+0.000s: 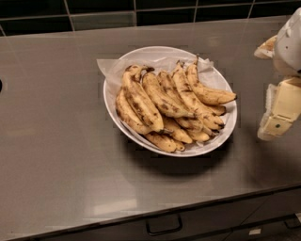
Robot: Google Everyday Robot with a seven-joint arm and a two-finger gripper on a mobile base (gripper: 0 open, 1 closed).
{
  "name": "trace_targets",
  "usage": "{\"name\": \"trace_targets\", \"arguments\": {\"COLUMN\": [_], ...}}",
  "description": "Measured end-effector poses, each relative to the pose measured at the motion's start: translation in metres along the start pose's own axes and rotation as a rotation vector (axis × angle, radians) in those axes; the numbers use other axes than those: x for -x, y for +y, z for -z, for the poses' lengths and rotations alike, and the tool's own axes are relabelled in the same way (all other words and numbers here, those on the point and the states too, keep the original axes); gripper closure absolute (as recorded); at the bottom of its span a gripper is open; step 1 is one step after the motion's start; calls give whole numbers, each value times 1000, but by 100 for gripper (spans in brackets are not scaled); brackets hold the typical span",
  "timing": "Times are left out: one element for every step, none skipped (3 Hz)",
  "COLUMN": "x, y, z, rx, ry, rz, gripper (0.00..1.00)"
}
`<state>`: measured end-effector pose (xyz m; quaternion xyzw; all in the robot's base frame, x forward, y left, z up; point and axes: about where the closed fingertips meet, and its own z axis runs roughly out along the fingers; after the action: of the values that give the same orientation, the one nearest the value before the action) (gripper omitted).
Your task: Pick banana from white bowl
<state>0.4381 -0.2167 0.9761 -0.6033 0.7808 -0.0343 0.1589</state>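
Note:
A wide oval white bowl point(111, 110) lined with crinkled white paper stands in the middle of the grey counter, holding several spotted yellow bananas. The large curved banana point(141, 101) lies on top at the left of the pile, its dark brown end pointing to the back. My gripper point(281, 109), cream and white, hangs at the right edge of the view. It is to the right of the bowl, apart from it and from the bananas, and holds nothing that I can see.
The grey counter point(56, 155) runs to a dark tiled wall point(103, 12) at the back. Its front edge has drawers with a dark handle point(163, 226) below. A dark spot point(1, 85) sits at the far left edge.

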Motion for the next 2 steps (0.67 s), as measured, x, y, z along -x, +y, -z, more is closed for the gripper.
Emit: {"name": "trace_targets", "arguments": {"x": [3, 16], "y": [0, 0], "z": [0, 2], "rx": [-2, -9], "ry": [-1, -6], "rz": [5, 24], "gripper": [0, 0]}}
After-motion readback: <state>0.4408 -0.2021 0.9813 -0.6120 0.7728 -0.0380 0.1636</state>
